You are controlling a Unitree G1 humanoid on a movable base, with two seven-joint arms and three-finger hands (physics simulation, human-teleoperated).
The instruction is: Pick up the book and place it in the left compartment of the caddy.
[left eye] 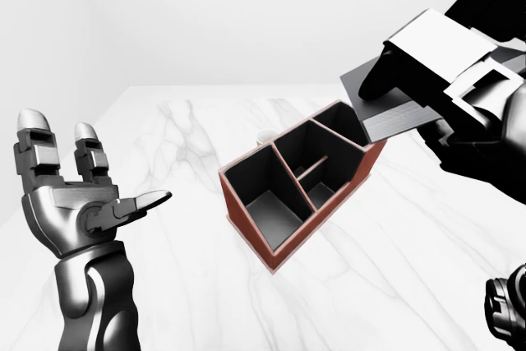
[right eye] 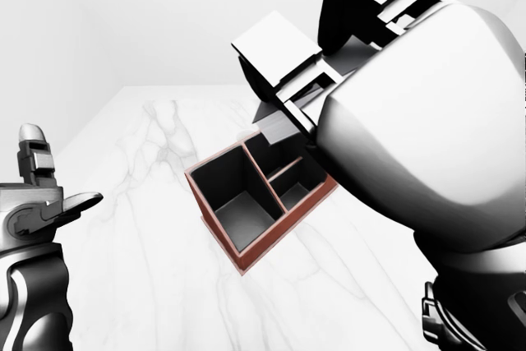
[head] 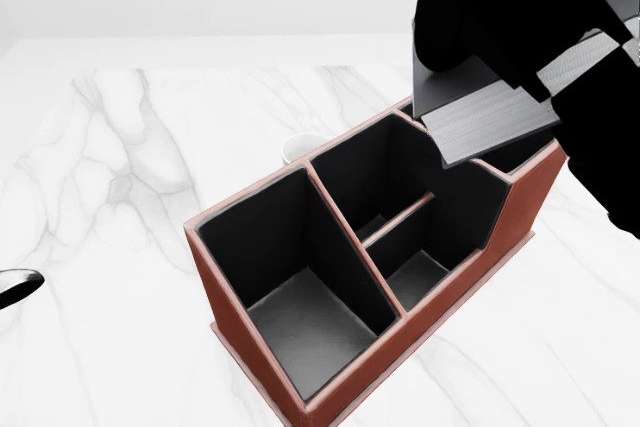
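Left hand (left eye: 78, 203) raised at left-eye view's left, palm up, fingers spread, empty. Right hand (left eye: 448, 92) high at upper right, fingers clamped.

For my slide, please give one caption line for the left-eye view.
Right hand carries the grey book above the caddy's right end; left hand is raised, open.
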